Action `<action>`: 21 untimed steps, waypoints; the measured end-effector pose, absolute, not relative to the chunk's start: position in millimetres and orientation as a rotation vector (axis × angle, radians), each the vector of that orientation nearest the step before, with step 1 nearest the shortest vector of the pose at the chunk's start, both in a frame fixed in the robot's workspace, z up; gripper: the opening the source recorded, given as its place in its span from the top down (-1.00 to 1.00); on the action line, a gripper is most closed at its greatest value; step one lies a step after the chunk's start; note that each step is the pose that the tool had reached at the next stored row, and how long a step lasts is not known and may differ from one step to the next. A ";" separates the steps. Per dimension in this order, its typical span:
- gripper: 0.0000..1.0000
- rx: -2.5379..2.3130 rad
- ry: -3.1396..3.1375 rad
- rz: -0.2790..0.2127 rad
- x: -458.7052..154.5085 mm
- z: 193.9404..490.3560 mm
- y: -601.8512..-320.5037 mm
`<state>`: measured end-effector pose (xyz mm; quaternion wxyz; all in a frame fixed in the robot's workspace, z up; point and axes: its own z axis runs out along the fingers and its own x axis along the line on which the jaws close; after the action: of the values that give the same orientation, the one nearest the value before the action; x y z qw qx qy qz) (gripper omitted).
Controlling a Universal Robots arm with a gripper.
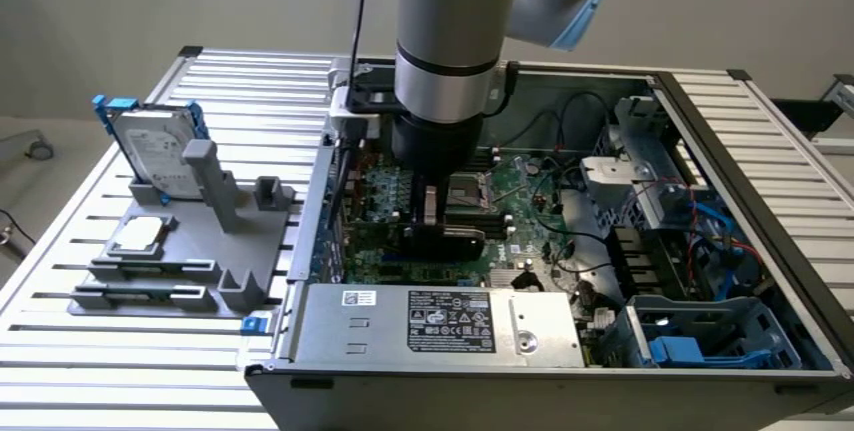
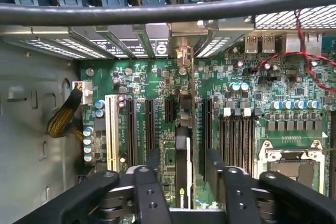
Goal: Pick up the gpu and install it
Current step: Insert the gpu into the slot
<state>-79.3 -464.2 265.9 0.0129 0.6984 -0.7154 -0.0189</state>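
Note:
The gpu [image 2: 183, 114] stands edge-on in a slot of the green motherboard [image 2: 142, 77], and its silver end bracket [image 2: 182, 51] meets the case's rear wall. In the exterior view the gpu's black shroud [image 1: 451, 243] shows low inside the open computer case [image 1: 534, 391]. My gripper [image 2: 183, 158] is open and straddles the card's top edge. A gap shows between the card and each of the black fingers [image 2: 153, 163]. In the exterior view the gripper [image 1: 434, 213] reaches down into the case just above the shroud.
On a grey fixture [image 1: 200, 296] at the exterior view's left stand a silver hard drive with blue rails [image 1: 150, 151] and a small square chip [image 1: 140, 236]. The power supply [image 1: 441, 321], CPU socket [image 2: 294, 166], red wires [image 2: 299, 59] and a braided cable [image 2: 63, 119] crowd the case.

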 end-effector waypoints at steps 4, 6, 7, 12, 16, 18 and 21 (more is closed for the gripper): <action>-0.16 2.176 -2.229 -0.059 -79.3 278.4 -464.1; -0.16 2.177 -2.229 -0.059 -79.2 283.7 -464.1; -0.16 2.176 -2.229 -0.059 -79.2 285.9 -464.1; 0.14 2.176 -2.229 -0.059 -79.2 294.6 -463.2; 0.49 2.176 -2.229 -0.059 -79.7 296.8 -462.5; 0.61 2.177 -2.229 -0.059 -80.6 296.8 -462.3; 0.73 2.176 -2.229 -0.059 -82.8 296.8 -461.9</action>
<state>-82.8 -461.9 296.8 0.0130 0.6984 -0.7153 -0.0188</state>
